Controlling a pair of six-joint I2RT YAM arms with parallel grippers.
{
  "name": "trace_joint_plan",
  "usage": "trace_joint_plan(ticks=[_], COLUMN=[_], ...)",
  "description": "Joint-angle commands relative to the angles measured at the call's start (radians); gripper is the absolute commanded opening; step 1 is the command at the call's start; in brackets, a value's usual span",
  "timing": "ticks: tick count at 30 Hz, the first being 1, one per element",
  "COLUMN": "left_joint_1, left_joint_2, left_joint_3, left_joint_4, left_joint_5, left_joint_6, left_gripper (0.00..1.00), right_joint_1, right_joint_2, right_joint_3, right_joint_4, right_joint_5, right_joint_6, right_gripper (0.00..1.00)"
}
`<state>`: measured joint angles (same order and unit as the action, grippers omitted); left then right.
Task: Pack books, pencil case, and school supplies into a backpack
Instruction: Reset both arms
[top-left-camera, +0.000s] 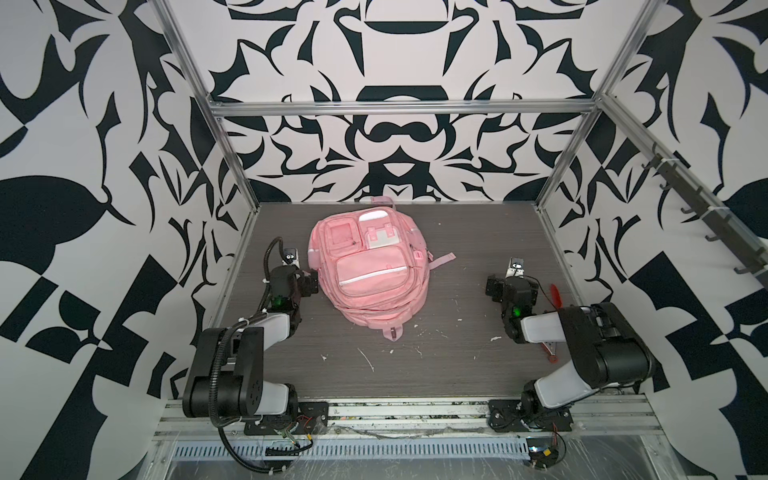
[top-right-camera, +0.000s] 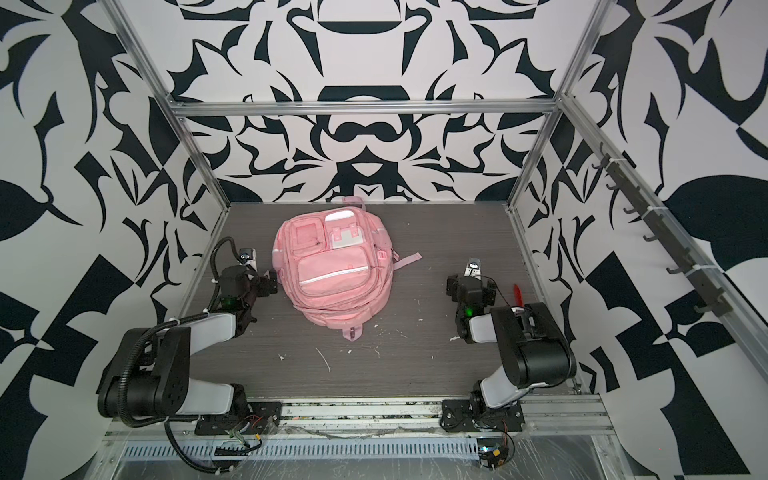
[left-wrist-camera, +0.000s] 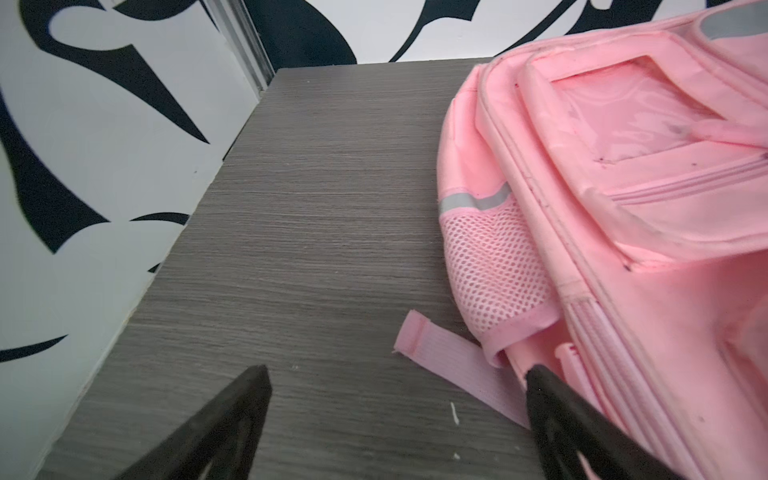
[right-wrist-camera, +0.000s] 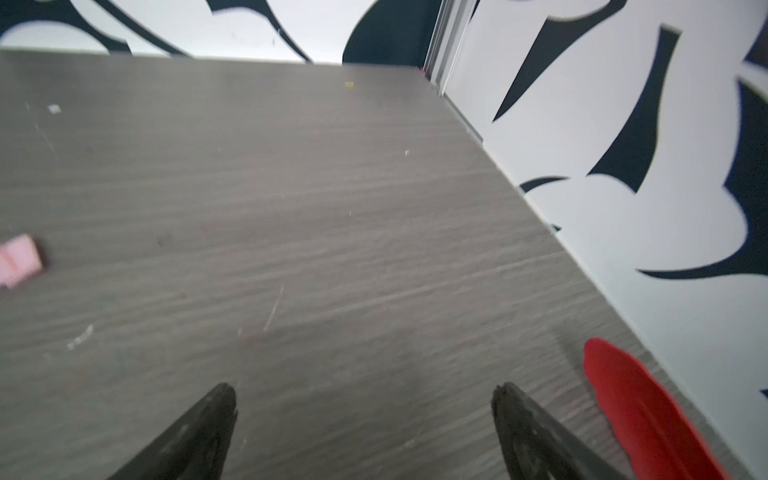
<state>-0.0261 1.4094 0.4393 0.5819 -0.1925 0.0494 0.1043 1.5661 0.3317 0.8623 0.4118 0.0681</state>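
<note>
1. I see the large pink fabric backpack (top-left-camera: 370, 274) lying flat, left of centre, long axis front to back.
2. My left gripper (left-wrist-camera: 397, 374), spread and empty, sits just beside it; right gripper (right-wrist-camera: 365, 395), likewise, well apart.

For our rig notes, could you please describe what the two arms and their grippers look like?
Both arms, left arm and right arm, pair bulky black joint housings with pale grey-white link covers, each with a small green light near the wrist. A black corrugated cable hose loops along the left one. The left gripper and right gripper have black fingers tapering to points.
</note>
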Motion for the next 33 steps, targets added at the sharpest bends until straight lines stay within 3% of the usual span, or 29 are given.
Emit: trace_joint_plan(ticks=[1,11,13,15,18,22,33], left_joint_1=[0.005,0.052,0.05,0.006,-0.015,-0.002,-0.003], left_joint_2=[-0.012,-0.029,-0.055,-0.056,-0.015,0.145,0.145], left_joint_3=[0.004,-0.004,-0.029,-0.037,-0.035,-0.028,-0.044], left_joint_4=[0.003,0.001,0.016,0.032,0.104,0.269,0.267], left_joint_5=[0.081,0.101,0.191,0.171,0.129,0.18,0.171], left_joint_6=[0.025,-0.047,-0.095,-0.071,-0.047,-0.042,-0.062], left_gripper=[0.99,0.99,0.99,0.99,0.99,0.99,0.99], right_joint_1=[-0.002,0.003,0.003,0.003,0.003,0.003,0.003], right_joint_2=[-0.008,-0.018,-0.018,-0.017,-0.017,-0.014,-0.013], right_joint_3=[0.006,-0.005,-0.005,-0.005,-0.005,-0.005,-0.002], right_joint_4=[0.089,0.093,0.093,0.095,0.095,0.1,0.099], right_joint_5=[-0.014,-0.015,-0.015,-0.014,-0.015,-0.018,-0.019], right_joint_6=[0.001,-0.004,-0.004,-0.005,-0.004,-0.007,-0.008], right_gripper=[1.0,1.0,1.0,1.0,1.0,1.0,1.0])
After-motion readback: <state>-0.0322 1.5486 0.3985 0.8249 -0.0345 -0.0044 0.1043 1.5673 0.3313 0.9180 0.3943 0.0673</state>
